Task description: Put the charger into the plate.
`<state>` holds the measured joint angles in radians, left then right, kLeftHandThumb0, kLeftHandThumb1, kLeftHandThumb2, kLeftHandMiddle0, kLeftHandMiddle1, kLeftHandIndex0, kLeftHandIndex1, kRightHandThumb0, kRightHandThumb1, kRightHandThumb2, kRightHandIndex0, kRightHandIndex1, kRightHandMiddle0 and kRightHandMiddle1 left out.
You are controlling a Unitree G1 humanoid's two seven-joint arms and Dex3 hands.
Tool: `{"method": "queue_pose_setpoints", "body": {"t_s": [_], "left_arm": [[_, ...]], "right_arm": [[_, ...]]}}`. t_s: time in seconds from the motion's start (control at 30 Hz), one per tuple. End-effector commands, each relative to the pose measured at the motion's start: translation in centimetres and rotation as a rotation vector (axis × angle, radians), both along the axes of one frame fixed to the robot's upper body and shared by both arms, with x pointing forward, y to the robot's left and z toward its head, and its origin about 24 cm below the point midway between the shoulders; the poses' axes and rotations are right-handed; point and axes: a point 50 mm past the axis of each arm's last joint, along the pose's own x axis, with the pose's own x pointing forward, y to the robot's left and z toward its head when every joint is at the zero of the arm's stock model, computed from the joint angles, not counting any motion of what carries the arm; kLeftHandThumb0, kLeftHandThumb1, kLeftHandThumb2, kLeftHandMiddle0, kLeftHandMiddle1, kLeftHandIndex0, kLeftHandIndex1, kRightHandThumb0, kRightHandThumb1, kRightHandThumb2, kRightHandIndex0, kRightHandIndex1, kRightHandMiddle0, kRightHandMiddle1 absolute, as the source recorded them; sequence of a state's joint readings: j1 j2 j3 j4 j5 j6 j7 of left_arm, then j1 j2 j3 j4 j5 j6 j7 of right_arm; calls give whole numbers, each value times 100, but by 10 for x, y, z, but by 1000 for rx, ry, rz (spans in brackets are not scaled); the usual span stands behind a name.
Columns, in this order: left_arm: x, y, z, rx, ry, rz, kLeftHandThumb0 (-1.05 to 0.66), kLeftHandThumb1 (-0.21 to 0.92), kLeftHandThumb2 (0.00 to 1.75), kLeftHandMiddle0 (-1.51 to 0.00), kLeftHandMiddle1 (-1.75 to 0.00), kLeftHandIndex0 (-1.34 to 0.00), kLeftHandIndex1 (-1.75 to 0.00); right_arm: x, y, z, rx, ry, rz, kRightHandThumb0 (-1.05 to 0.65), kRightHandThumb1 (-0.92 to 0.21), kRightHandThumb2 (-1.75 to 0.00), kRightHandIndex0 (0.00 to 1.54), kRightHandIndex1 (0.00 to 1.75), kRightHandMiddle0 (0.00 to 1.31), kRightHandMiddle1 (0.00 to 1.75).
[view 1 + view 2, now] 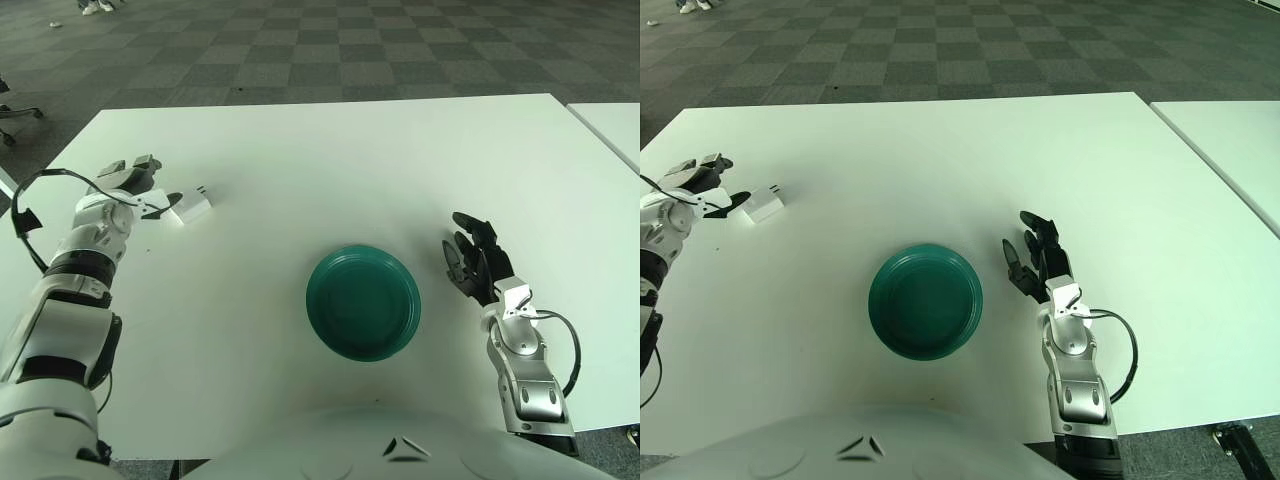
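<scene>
The plate (363, 302) at lower centre looks like glossy green plastic; the charger (192, 208) at upper left, smooth white plastic; the table (330, 160), matt white.

A bench (330, 150) fills most of the frame, with floor (330, 45) across the top behind it. A plate (363, 302) lies on the bench just below the centre of the frame. A charger (193, 209) lies on the bench in the upper left, well apart from the plate. The left robot hand (135, 190) shows just to the left of the charger, its fingertips close beside it. The right robot hand (473, 262) shows just right of the plate, near its rim. A second bench corner (610, 125) shows at the right edge.
</scene>
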<state>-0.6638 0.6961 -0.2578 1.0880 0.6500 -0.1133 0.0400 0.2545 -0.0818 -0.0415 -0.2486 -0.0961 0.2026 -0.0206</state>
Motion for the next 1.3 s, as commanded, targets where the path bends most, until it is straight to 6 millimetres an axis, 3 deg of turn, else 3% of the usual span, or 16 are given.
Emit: {"method": "queue_pose_setpoints", "body": {"t_s": [0.0, 0.8, 1.27], "left_arm": [[6, -4, 4, 1, -18, -2, -105, 92, 81, -15, -3, 0, -74], [13, -17, -6, -39, 25, 25, -105, 92, 84, -17, -2, 0, -72], [8, -19, -16, -81, 45, 11, -105, 92, 82, -23, -3, 0, -83]], "right_arm": [[-6, -1, -19, 14, 111, -11, -68, -92, -57, 31, 1, 0, 63], [-5, 0, -20, 14, 112, -10, -68, -92, -57, 31, 1, 0, 63], [-6, 0, -20, 14, 112, -11, -68, -92, -57, 31, 1, 0, 63]]}}
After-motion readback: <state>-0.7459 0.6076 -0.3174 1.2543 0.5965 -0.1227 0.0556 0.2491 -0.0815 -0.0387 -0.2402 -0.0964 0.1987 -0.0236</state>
